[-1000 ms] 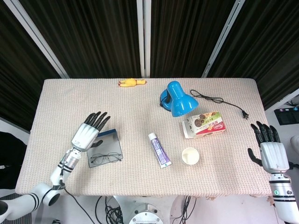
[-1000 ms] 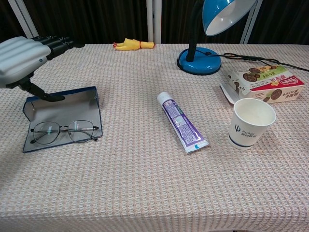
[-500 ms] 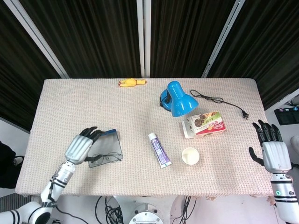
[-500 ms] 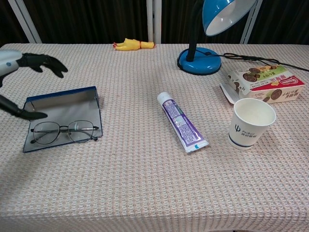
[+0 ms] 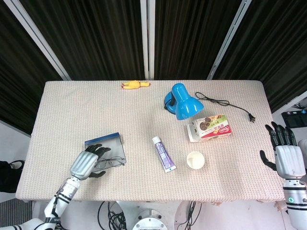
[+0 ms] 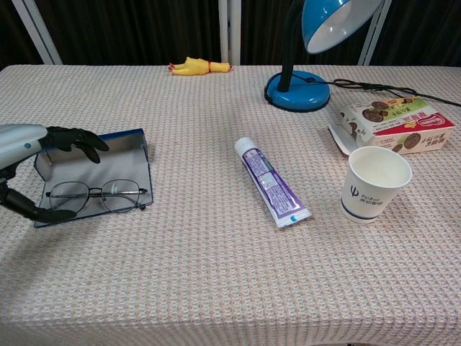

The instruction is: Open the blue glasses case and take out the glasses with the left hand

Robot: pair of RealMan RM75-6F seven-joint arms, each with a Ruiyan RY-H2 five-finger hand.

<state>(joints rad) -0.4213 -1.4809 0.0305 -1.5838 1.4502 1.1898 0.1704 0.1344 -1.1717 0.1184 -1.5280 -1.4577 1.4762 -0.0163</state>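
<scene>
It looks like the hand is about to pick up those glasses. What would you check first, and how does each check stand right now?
1. Case open, lid back: ok.
2. Glasses lying in the case, nothing on top: ok.
3. Left hand at the glasses, fingers apart around their left end: ok.
4. Fingers already gripping the frame: not ok, no grip shows.
5. Toothpaste away from the case: ok.
6. Right hand off at the table's edge, holding nothing: ok.
</scene>
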